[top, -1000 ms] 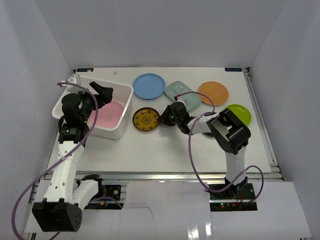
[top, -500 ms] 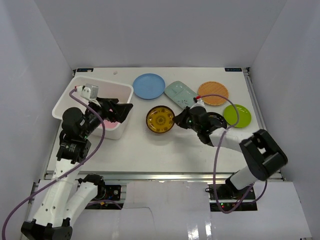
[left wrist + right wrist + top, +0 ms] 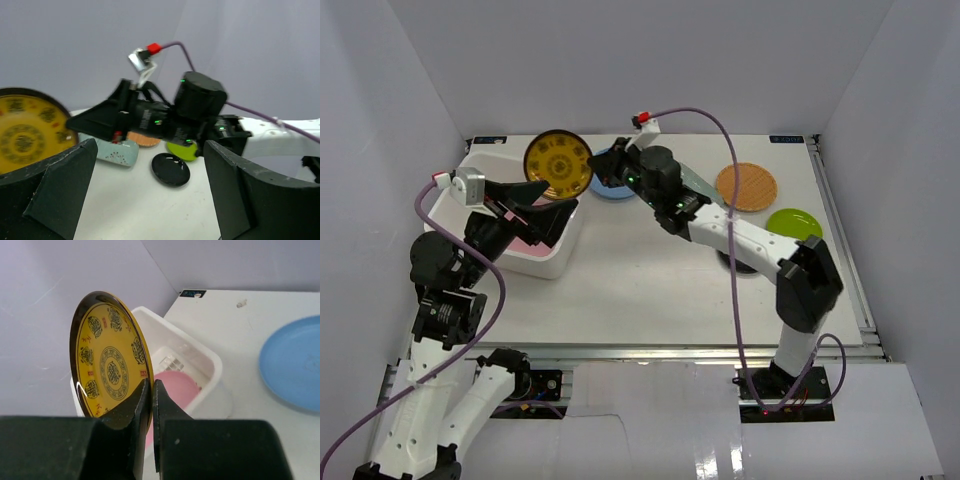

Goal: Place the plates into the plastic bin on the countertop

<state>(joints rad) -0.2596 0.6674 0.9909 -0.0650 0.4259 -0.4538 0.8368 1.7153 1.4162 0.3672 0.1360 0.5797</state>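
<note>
White walls are enclosing a white table. The right pincer is pinching the patterned plate by its rim, holding it on edge in the air above the bin, where a pink plate is lying. The left pincer is hovering spread wide over the bin. To do this well, the plate should probably be tilted flat and lowered close before release, steering clear of the left fingers.
</note>
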